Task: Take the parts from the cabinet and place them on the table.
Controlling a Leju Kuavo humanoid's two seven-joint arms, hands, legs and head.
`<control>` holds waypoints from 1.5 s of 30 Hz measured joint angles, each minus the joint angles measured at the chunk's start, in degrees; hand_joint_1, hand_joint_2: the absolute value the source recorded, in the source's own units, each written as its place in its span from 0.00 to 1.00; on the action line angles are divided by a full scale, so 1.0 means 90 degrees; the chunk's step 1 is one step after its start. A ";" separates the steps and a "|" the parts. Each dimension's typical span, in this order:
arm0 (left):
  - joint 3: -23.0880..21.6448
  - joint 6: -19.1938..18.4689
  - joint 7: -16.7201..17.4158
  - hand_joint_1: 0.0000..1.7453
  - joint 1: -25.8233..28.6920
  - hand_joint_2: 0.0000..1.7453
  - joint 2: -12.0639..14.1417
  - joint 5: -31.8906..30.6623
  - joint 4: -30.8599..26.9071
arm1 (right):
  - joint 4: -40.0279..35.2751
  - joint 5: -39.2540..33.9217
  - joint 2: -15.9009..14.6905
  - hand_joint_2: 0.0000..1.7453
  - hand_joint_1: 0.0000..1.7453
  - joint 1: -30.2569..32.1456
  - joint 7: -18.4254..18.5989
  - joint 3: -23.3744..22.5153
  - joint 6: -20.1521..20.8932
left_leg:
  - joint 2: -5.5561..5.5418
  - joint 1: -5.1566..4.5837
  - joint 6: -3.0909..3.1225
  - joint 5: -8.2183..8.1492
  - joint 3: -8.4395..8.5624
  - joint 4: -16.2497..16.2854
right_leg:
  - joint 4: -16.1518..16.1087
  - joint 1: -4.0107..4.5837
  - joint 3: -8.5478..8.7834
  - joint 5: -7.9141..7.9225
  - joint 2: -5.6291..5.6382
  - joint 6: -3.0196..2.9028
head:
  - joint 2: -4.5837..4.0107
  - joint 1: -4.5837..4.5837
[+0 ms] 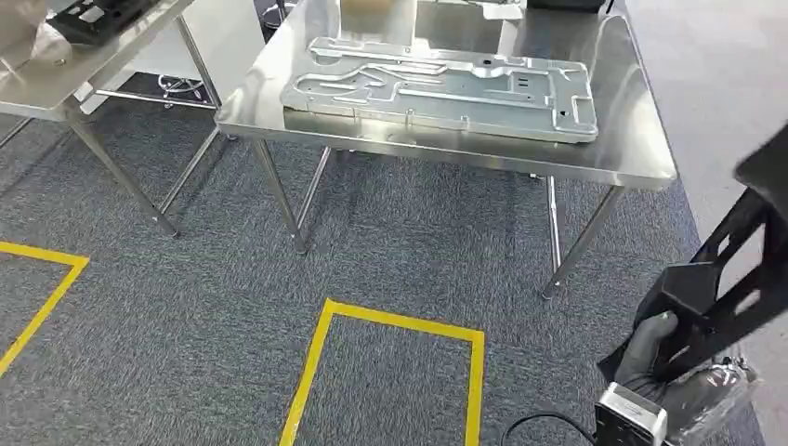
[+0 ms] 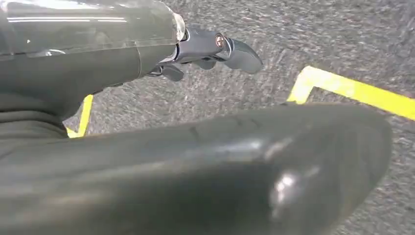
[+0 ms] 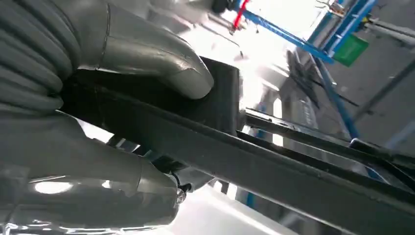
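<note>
Carpet with yellow floor tape (image 1: 390,321) fills the lower left and centre of the head view, and you have a second steel bench (image 1: 56,74) in the upper left corner that plays no part here. Your left hand (image 2: 210,51) appears in its wrist view hanging over that carpet, fingers loosely curled in with nothing in them; leave it there unless the part starts to swing.

Moving right, the steel table (image 1: 641,158) spans the upper centre of the head view, and a pressed silver metal panel (image 1: 446,88) already lies flat on it, taking up most of the top. You should judge your set-down spot before you close in: the bare steel along the near edge and toward the right corner looks like the only free room, so plan to rest the new piece there or square on the panel rather than half off the edge.

At the lower right edge of the head view, your right hand (image 1: 664,358) grips the black frame part (image 1: 734,269), thumb over one bar and fingers wrapped beneath, as the right wrist view confirms. The part stands well clear of the table, tilted up past the frame edge. Walk in squarely, lift it above table height first, lower it flat, and only then release your grip.
</note>
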 joint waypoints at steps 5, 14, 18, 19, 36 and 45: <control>-0.0041 0.0000 0.0034 0.00 -0.0039 0.00 0.0017 -0.0070 0.0007 | -0.0129 0.1482 0.0056 1.00 1.00 -0.0439 -0.0024 -0.0425 -0.0007 | -0.0026 -0.0049 0.0232 -0.0090 0.0180 -0.0121 | 0.0079 0.0019 0.0151 -0.0025 0.0004 0.0246 | 0.0000 0.0015; -0.0194 -0.0073 0.0097 0.00 -0.0073 0.00 0.0024 -0.0187 0.0007 | 0.0264 0.4672 -0.0929 1.00 1.00 -0.1286 0.1478 -0.0657 0.0014 | -0.0083 -0.0017 0.0295 -0.0637 0.1060 -0.0333 | 0.0907 -0.0071 -0.1325 0.0009 -0.0041 0.0403 | 0.0000 0.0019; -0.0202 -0.0112 0.0146 0.00 -0.0129 0.00 0.0041 -0.0187 0.0019 | 0.0817 0.4749 -0.1677 1.00 1.00 -0.1452 0.1207 -0.0787 0.0314 | -0.0091 -0.0036 0.0154 -0.0949 0.1282 -0.0389 | 0.0290 -0.0003 -0.1242 0.0903 -0.0082 0.0211 | 0.0000 0.0012; -0.0202 -0.0114 0.0158 0.00 -0.0139 0.00 0.0046 -0.0180 0.0017 | 0.0872 0.4749 -0.1910 1.00 1.00 -0.1505 0.1412 -0.0777 0.0423 | -0.0076 -0.0055 0.0125 -0.0888 0.1341 -0.0330 | 0.0247 -0.0006 -0.1209 0.0859 -0.0077 0.0171 | 0.0000 0.0012; -0.0204 -0.0155 0.0170 0.00 -0.0152 0.00 0.0143 -0.0177 0.0024 | 0.2309 0.4735 -0.5654 1.00 1.00 -0.3893 0.6237 0.4957 0.1634 | -0.0080 -0.0113 0.0324 0.0272 -0.0021 -0.0229 | 0.0338 0.0010 -0.0174 0.0178 0.0010 0.0253 | 0.0002 0.0005; -0.0272 -0.0209 0.0168 0.00 -0.0144 0.00 0.0143 -0.0202 0.0024 | 0.2834 0.4735 -0.5714 1.00 1.00 -0.4393 0.5654 0.5593 0.1739 | -0.0126 -0.0069 0.0307 -0.0341 0.0864 -0.0385 | 0.0695 -0.0108 -0.1386 0.0173 -0.0059 0.0428 | 0.0000 0.0036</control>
